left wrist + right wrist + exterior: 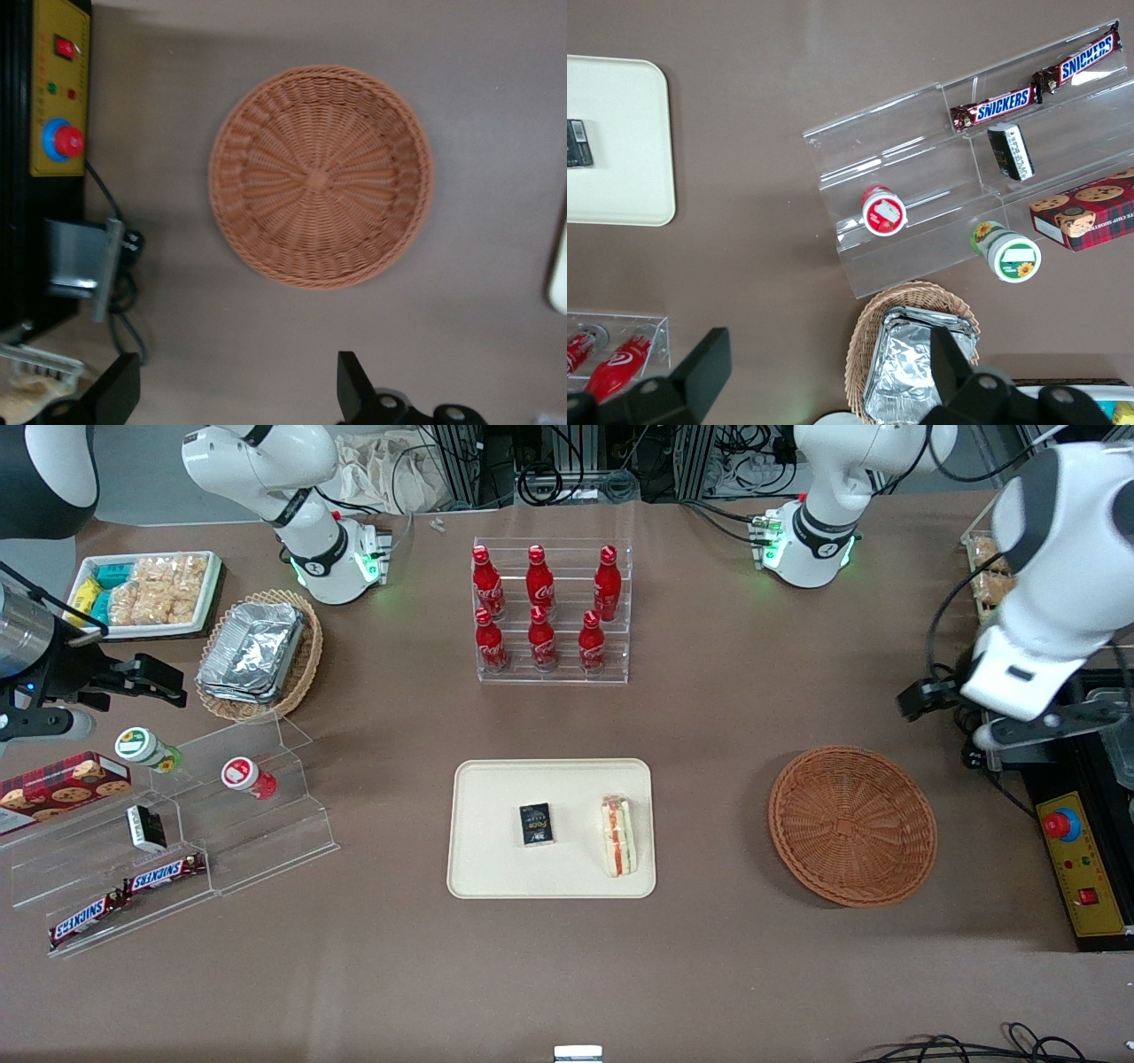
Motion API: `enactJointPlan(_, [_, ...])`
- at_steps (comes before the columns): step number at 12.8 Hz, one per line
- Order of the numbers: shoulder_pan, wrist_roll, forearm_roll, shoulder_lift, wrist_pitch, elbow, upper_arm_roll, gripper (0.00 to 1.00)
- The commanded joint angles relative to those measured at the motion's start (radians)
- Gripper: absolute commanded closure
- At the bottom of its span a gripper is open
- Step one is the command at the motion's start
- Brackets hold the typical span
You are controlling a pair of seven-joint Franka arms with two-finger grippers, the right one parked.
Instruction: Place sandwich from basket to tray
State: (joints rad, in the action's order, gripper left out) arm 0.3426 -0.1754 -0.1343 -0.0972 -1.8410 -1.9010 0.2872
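Sandwich point(619, 835) rests on the tray point(478, 868) by its basket-side point(852, 825) rim; your gripper point(235, 390) hangs empty, jaws apart, above the table; soft, light, slippery wrap, so pinch the bread faces gently.

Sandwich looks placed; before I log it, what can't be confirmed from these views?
- Gripper: front view partly hides it under the working arm; the wrist view cuts off its open fingers at the edge.
- Sandwich on the tray: wrap condition too small in front view.
- Basket: looks empty.

tray point(559, 282) cropped, hand point(237, 391) partly cut off
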Motion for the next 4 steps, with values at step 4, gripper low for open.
enactJointPlan(4, [0.019,0.062,0.024,0.155,0.225,0.294,0.037,0.0])
